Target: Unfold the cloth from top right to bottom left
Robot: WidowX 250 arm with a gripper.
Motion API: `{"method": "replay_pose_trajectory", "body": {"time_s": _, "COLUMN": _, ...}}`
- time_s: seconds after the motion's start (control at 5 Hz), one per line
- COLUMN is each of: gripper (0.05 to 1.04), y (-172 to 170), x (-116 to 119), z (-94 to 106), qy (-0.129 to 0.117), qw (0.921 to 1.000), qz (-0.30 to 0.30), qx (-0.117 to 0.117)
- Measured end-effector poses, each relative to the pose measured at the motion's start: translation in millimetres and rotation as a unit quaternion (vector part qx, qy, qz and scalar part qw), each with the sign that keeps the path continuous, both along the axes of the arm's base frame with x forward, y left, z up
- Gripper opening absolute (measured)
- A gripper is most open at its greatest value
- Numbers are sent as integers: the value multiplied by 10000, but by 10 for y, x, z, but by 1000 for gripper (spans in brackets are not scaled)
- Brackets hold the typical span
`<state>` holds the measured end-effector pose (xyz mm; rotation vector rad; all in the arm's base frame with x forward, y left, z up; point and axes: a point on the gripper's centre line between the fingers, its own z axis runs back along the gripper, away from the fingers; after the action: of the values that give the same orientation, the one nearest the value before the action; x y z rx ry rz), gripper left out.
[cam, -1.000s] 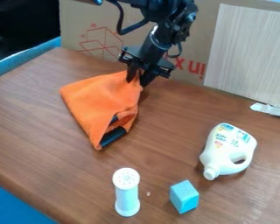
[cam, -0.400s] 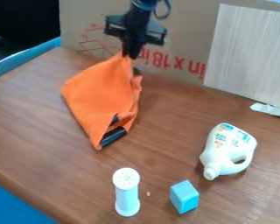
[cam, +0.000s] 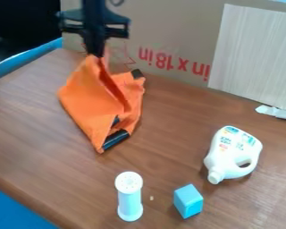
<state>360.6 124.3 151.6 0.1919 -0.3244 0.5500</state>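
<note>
Okay, I have the gripper at upper left in the camera view, hanging down with its fingers closed on a raised peak of the orange cloth. The arm above it is cut off by the top edge. The exact pinch is hard to make out: dark tips against folded fabric. The rest of the cloth slopes down from the gripper toward the camera and lies bunched on the table. Folds hide much of its surface, so I can't tell how many layers there are. One dark patch shows at the cloth's edge, just right of and below the gripper; a dark strip shows in the opening at the cloth's near end.

Containers: white jug well right of and below the gripper, on its side, neck toward the camera. Walls opaque, contents unknown. White shaker upright, well below the gripper; holes in its top, inside not readable. Blue block near the shaker, on its right. Cardboard behind the gripper, partly covered by a pale panel farther right.
</note>
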Motion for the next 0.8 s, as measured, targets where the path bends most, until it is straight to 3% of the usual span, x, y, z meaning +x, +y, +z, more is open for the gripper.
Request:
{"method": "replay_pose_trajectory", "body": {"time_s": 0.2, "gripper": 73, "y": 276, "x": -289, "z": -78, "qy": 183, "qw": 9997, "qz": -14, "qx": -134}}
{"method": "replay_pose_trajectory", "body": {"time_s": 0.4, "gripper": 72, "y": 367, "x": -537, "z": -161, "qy": 397, "qw": 9990, "qz": -185, "qx": -87}}
{"method": "replay_pose_trajectory", "body": {"time_s": 0.8, "gripper": 71, "y": 666, "x": -977, "z": 62, "qy": 206, "qw": 9996, "qz": -144, "qx": -129}}
